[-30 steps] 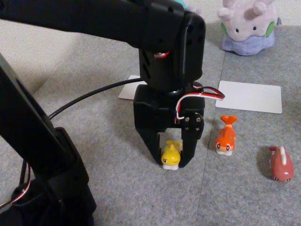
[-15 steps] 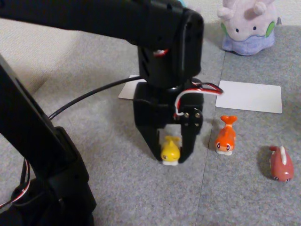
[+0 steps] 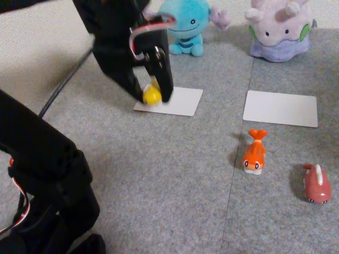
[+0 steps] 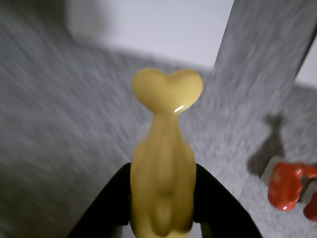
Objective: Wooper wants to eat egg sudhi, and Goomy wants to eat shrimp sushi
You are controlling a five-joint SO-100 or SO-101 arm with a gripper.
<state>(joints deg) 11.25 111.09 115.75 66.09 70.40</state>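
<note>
In the fixed view my gripper [image 3: 152, 95] is shut on the yellow egg sudhi [image 3: 151, 94] and holds it above the left end of a white card [image 3: 177, 101]. Wooper [image 3: 186, 24], a light blue plush, sits just behind that card. Goomy [image 3: 279, 29], a lavender plush, sits at the back right behind a second white card [image 3: 280, 108]. The orange shrimp sushi [image 3: 254, 152] stands upright on the grey carpet in front of that card. In the wrist view the egg sudhi [image 4: 163, 163] sits between my black fingers [image 4: 111, 198], tail pointing away.
A dull red figure with a white stripe [image 3: 316, 183] lies at the right of the shrimp sushi; it is out of the wrist view [image 4: 290, 191]. My arm's black base [image 3: 47, 180] stands at the lower left, with a cable [image 3: 66, 79] running past it.
My gripper has lifted the egg sudhi off the carpet and carried it back and left, over the white card in front of Wooper. The other figures have stayed put.
</note>
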